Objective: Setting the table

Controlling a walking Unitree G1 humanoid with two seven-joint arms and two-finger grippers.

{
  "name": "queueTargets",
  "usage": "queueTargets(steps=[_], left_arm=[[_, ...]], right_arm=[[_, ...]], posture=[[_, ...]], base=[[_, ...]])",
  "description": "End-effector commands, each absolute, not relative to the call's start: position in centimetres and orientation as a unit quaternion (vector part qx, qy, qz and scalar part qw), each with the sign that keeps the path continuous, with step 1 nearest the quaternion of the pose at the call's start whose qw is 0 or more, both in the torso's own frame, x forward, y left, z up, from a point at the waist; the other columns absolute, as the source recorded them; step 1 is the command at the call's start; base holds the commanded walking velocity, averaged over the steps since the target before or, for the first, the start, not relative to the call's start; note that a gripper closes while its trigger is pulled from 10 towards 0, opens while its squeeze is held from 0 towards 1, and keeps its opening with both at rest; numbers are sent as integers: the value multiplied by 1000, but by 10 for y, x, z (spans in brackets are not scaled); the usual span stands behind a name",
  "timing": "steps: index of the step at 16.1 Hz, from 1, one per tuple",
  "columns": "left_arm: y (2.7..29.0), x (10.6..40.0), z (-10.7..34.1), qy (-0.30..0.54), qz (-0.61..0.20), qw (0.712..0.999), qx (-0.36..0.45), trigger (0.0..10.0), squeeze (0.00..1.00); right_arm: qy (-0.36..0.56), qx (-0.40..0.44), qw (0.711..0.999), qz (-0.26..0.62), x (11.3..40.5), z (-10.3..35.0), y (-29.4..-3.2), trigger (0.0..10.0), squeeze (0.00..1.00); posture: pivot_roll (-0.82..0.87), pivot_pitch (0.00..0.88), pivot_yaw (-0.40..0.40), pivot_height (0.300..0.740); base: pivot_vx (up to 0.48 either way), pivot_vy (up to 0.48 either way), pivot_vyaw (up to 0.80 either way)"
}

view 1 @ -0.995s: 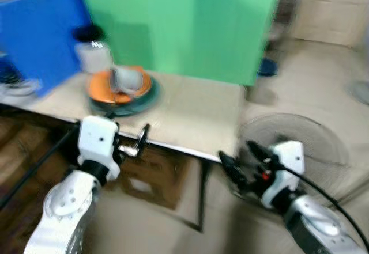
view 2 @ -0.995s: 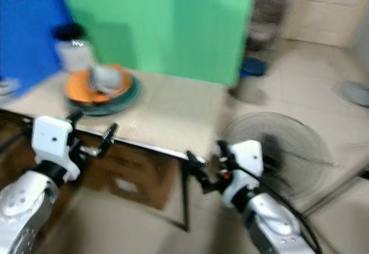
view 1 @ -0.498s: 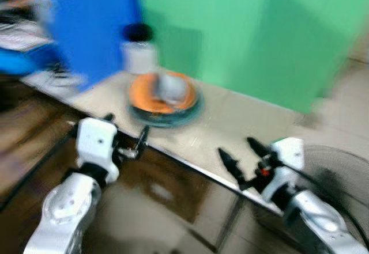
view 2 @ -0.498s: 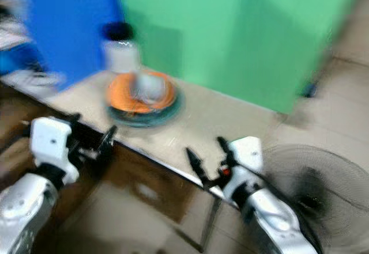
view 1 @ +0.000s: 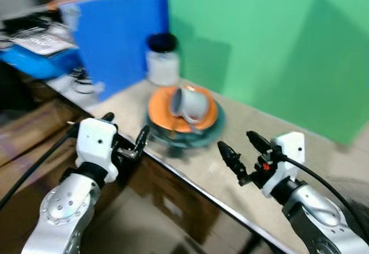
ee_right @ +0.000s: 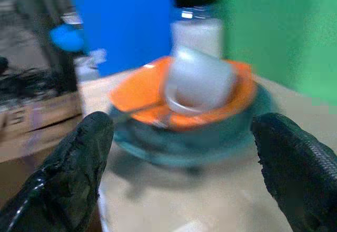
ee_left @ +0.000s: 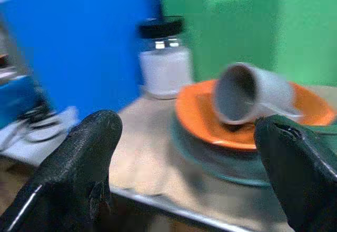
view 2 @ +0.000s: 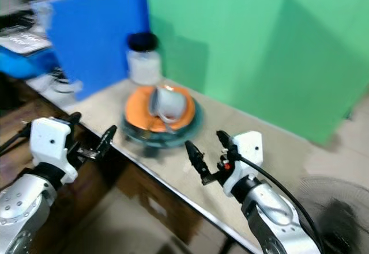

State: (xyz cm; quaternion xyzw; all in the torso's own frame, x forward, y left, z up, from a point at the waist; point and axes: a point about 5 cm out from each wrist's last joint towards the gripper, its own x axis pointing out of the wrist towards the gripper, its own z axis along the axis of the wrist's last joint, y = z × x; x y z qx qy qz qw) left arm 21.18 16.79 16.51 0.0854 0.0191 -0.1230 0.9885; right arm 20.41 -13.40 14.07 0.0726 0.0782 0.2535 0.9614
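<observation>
Head view: our right gripper (view 1: 243, 153) and left gripper (view 1: 125, 133) hover spread and empty before the table (view 1: 242, 173). Wrist views: 1 mug (ee_left: 253, 92) tipped on stacked plates (ee_right: 210, 132). We're approaching; next, reach the mug.

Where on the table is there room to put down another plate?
The bare tabletop to the robot's right of the stacked plates, along the green board, looks free. The robot's left end is crowded: the jar stands behind the plates, by the blue board. The cup lies tipped on the orange plate.
</observation>
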Motion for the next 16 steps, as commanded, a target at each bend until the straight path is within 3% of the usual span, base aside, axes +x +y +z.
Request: queueTargets(steps=[1, 3, 8, 11, 13, 16], left_arm=[[173, 211, 165, 23, -111, 989, 93, 10000, 0], [173, 210, 165, 24, -110, 989, 93, 10000, 0], [171, 209, 165, 28, -119, 988, 94, 10000, 0], [168, 209, 164, 33, -136, 985, 97, 10000, 0], [166, 206, 163, 38, -165, 980, 101, 10000, 0], [158, 193, 159, 78, -284, 949, 110, 10000, 0]], right_arm=[[68, 73, 956, 274, 205, 145, -127, 10000, 1000], [63, 72, 955, 280, 206, 147, -126, 10000, 1000], [55, 62, 952, 294, 207, 153, -124, 10000, 1000], [54, 26, 954, 295, 214, 158, -121, 10000, 1000], [63, -1, 956, 285, 219, 159, -121, 10000, 1000], [87, -94, 956, 266, 239, 165, -117, 10000, 1000]], posture=[[221, 0, -13, 740], [225, 0, -15, 740], [224, 0, -12, 740], [223, 0, -9, 740], [223, 0, -8, 740], [221, 0, -9, 740]], base=[[285, 0, 800], [281, 0, 662], [262, 0, 0], [0, 0, 0], [0, 0, 0], [0, 0, 0]])
